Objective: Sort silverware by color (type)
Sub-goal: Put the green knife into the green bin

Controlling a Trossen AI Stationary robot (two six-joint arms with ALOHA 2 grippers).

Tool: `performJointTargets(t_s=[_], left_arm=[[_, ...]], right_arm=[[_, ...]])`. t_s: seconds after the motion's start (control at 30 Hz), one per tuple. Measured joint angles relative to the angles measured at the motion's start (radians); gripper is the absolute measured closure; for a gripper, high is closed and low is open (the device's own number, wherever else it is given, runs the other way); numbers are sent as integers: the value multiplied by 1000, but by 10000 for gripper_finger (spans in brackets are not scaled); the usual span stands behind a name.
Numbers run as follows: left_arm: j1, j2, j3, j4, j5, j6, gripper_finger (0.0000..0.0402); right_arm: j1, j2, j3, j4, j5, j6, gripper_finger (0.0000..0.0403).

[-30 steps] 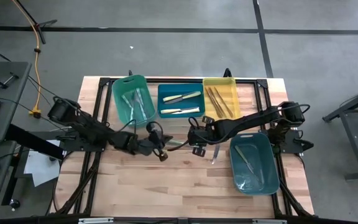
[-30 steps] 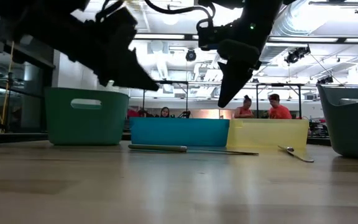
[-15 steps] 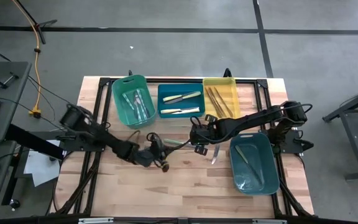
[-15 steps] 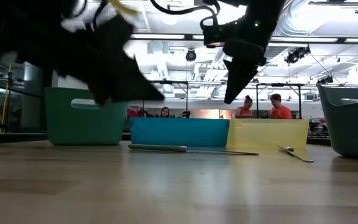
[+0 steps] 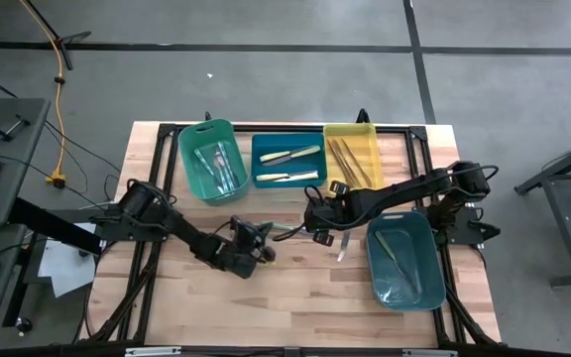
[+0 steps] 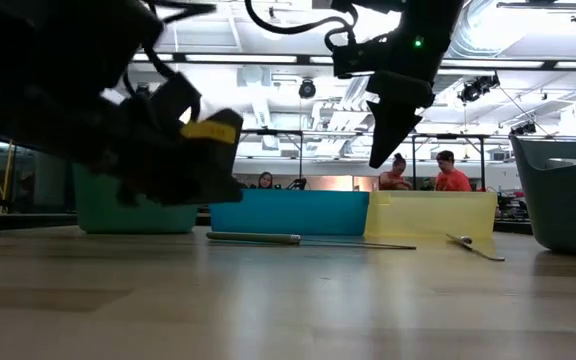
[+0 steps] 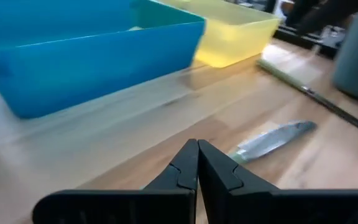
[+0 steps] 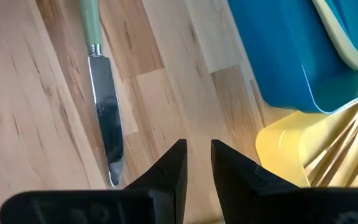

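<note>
- Wood-plank table [image 5: 295, 297], four bins along its 12 and 3 o'clock sides.
- Right gripper [image 8: 196, 163] slightly parted, empty, hovering just at 3 o'clock of the green-handled knife [image 8: 101, 102].
- Left gripper [image 7: 197, 163] clenched, empty, mid-table.
- Knife: thin, stiff, light, blade likely slick; grab the handle.
- Right wrist view shows the handle-blade joint; high view only a sliver. Second utensil [image 6: 473, 245] lies flat near the yellow bin [image 6: 430, 215].

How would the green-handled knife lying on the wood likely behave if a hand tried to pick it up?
The green-handled knife lies flat on the table, so fingers would probably struggle to get under it. Its shiny blade looks smooth and may slip. It appears thin and rigid, so likely stiff and light, and apt to slide or spin, not roll, if pushed.
</note>
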Motion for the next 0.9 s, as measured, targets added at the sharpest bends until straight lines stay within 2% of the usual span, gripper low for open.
performJointTargets(t_s=[0.17,0.3,0.47,0.73,0.9], left_arm=[[14,11,1,-101,-11,-125,401],[17,13,2,-127,-22,-142,401],[26,13,2,-146,49,-144,401],[26,16,2,-216,103,-196,401],[26,53,5,-213,86,-242,401]], right_arm=[[0,0,0,1,0,11,337],[0,0,0,2,1,14,337],[0,0,0,2,1,21,337],[14,0,0,-5,-8,20,337],[28,0,0,-13,-98,13,337]])
